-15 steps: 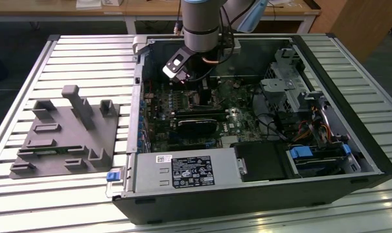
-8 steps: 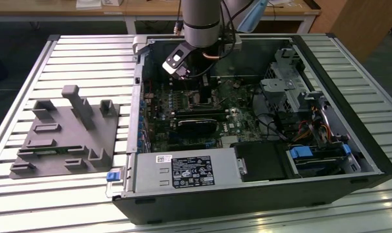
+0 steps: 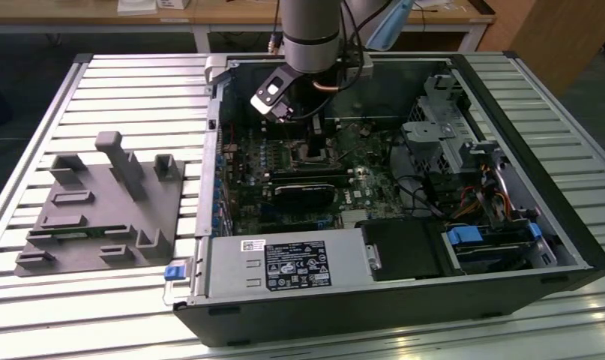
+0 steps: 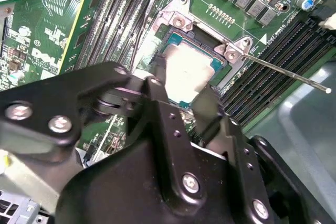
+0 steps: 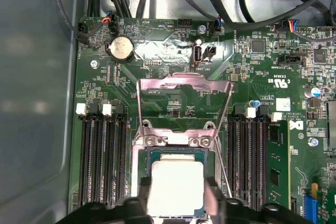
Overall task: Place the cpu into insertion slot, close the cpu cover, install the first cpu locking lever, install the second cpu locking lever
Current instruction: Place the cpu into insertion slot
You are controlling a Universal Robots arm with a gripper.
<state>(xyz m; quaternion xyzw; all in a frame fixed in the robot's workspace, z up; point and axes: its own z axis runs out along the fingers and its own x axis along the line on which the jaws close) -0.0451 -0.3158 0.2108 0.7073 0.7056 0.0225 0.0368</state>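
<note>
In the first wrist view the insertion slot (image 5: 140,150) lies on the green motherboard (image 5: 252,66) with the cpu (image 5: 176,184) inside its silvery rim, grey-tan top facing up. The gripper (image 5: 177,195) is still mostly open and closing. Its black fingers (image 5: 145,191) sit by two opposite edges of the cpu, which they do not yet grasp. Whether the chip is fully seated I cannot tell. The cpu cover (image 5: 184,83) is swung open on the hinge at the slot's far edge and stands away from the slot, with the board showing through its cut-out middle. Two thin locking levers (image 5: 224,150) run along the cover's sides, unlatched. Long black memory slots (image 5: 100,156) flank the insertion slot on both sides, and a round coin cell (image 5: 121,50) sits beyond the open cover.

In the second wrist view the cpu (image 4: 189,69) again lies within the insertion slot (image 4: 178,22), with a dark fingertip (image 4: 157,80) by each of its two sides. One lever (image 4: 283,72) juts out from the slot's corner over the memory slots (image 4: 262,61), clear of the board.

In the exterior view the arm (image 3: 312,34) reaches straight down into the open computer case (image 3: 382,307), its gripper (image 3: 310,146) just above the insertion slot (image 3: 314,157). The case lies on a slatted metal table (image 3: 132,82). A grey moulded fixture (image 3: 102,210) stands outside the case, well apart from the slot.
</note>
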